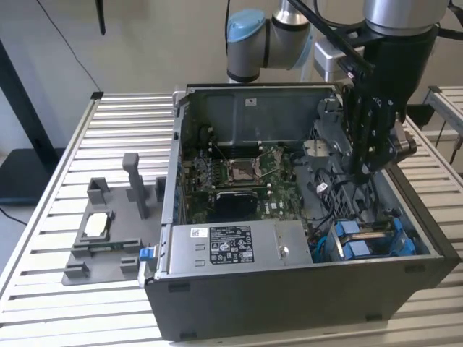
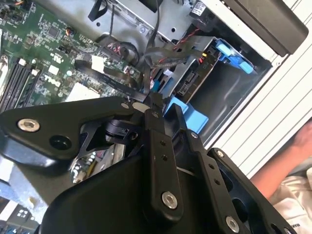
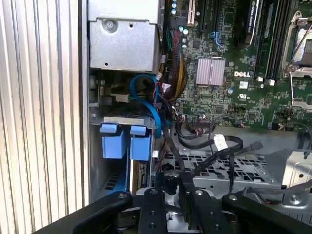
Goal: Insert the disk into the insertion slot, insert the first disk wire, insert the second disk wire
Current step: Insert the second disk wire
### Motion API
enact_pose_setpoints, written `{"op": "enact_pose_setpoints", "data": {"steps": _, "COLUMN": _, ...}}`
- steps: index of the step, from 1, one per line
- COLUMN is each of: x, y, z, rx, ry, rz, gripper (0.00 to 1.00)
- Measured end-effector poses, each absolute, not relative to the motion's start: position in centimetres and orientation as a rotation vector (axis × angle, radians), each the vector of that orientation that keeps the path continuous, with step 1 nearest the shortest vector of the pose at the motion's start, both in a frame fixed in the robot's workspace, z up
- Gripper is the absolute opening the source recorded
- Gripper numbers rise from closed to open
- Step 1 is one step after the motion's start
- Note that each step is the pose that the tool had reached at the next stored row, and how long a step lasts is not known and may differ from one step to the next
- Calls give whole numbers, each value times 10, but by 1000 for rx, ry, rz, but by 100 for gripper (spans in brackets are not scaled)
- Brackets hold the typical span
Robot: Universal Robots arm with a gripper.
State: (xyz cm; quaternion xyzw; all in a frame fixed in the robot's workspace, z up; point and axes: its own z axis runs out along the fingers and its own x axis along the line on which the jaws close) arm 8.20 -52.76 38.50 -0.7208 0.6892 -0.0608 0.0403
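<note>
The wire-plugging stage appears to be in hand, since the disk (image 1: pixel 370 238) is already seated in the insertion slot (image 3: pixel 122 118), at the corner of the case toward the exterior view's right.

Nearest in both wrist views, the black gripper (image 3: pixel 171 190) is seen with its fingers (image 3: pixel 151 209) drawn close together. They appear to be clamped on the dark plug of a black disk wire (image 3: pixel 167 156), whose cable is led off toward the board.

Just beyond the fingertips, the blue carrier tabs (image 3: pixel 117 145) of the disk are shown upright in the slot. They are near the plug but, as far as can be judged, not yet joined to it.

To finish this step, the plug would need to be squared to the connector on the disk's end and pressed straight in. The bundle of neighbouring cables (image 3: pixel 178 68) could be snagged.

Farther off, the green motherboard (image 3: pixel 229 97) is laid across the case floor. Beyond the case, a slatted metal table (image 1: pixel 123 123) is seen in the exterior view, and a person's arm (image 2: pixel 285 168) is visible beside the case in the second wrist view.
</note>
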Motion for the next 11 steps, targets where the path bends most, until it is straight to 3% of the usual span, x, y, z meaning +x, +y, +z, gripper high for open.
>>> {"op": "enact_pose_setpoints", "data": {"steps": 2, "x": 82, "y": -528, "z": 385, "rx": -2208, "ry": 2111, "rz": -187, "gripper": 24}}
{"op": "enact_pose_setpoints", "data": {"steps": 3, "x": 82, "y": -528, "z": 385, "rx": -2207, "ry": 2111, "rz": -186, "gripper": 18}}
{"op": "enact_pose_setpoints", "data": {"steps": 11, "x": 84, "y": -537, "z": 380, "rx": -2206, "ry": 2113, "rz": -180, "gripper": 18}}
